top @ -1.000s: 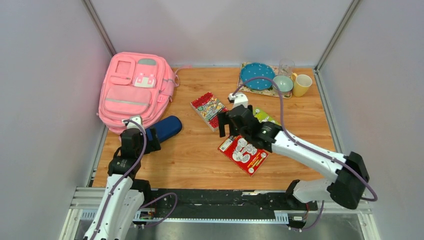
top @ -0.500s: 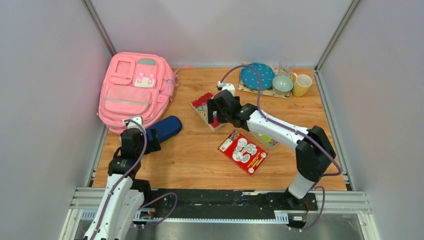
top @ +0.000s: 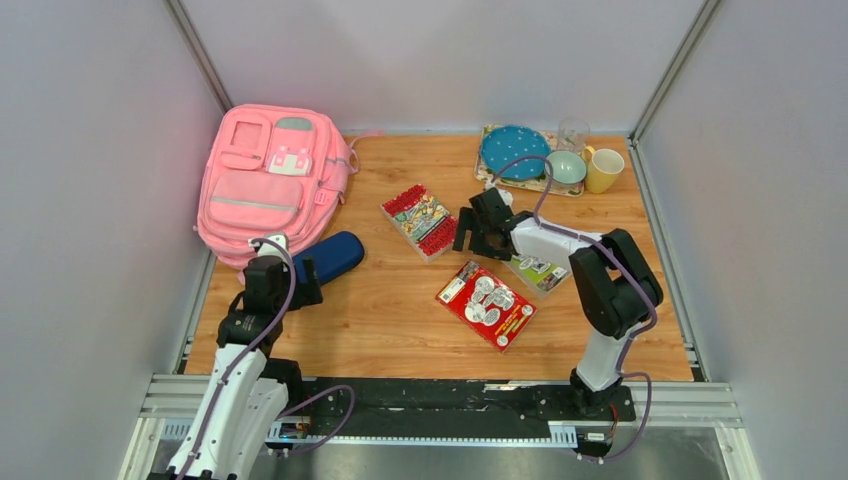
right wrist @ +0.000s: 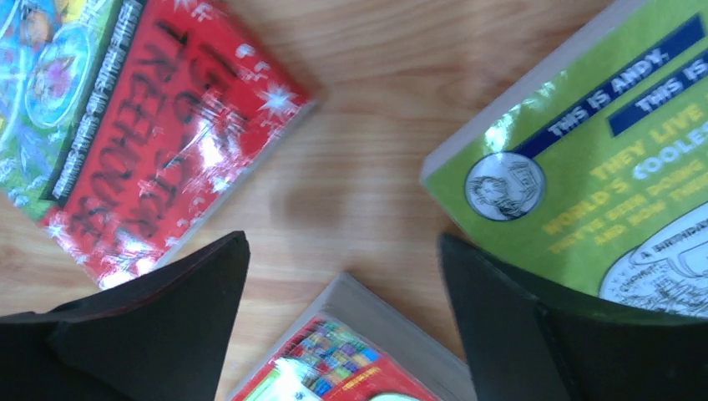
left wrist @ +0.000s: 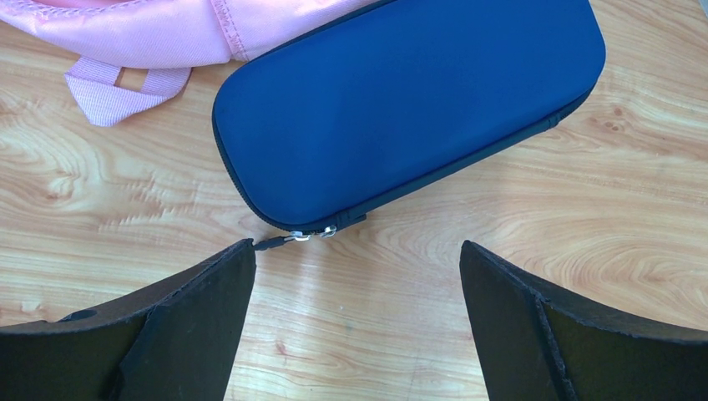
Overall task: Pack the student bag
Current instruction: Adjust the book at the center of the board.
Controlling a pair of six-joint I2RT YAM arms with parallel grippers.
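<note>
The student bag [top: 270,180] lies flat with its front pockets up in the far left corner of the desk [top: 400,335], a strap loop trailing onto the wood at its near edge. Whether its main opening is unzipped cannot be told from these views. Nothing is being carried, so the step in hand looks like reaching for the first things to pack. The left fingers [left wrist: 167,326] are spread wide and hold nothing, hanging just short of the near end of a navy zip case [left wrist: 409,109], whose zip pull points toward them. The case's long side touches the bag's lower edge. The right fingers [right wrist: 150,326] are also wide apart and empty, low over bare wood between three flat books: a red treehouse book [right wrist: 142,142] to one side, a green book [right wrist: 584,167] to the other, and a third red book [top: 487,303] nearest the arm bases. My guess is that the right arm is choosing among them. The next move calls for shifting over one book's edge, since a flat cover gives little to pinch, while the left could advance to straddle the case. The bag probably needs opening before anything goes in.
</note>
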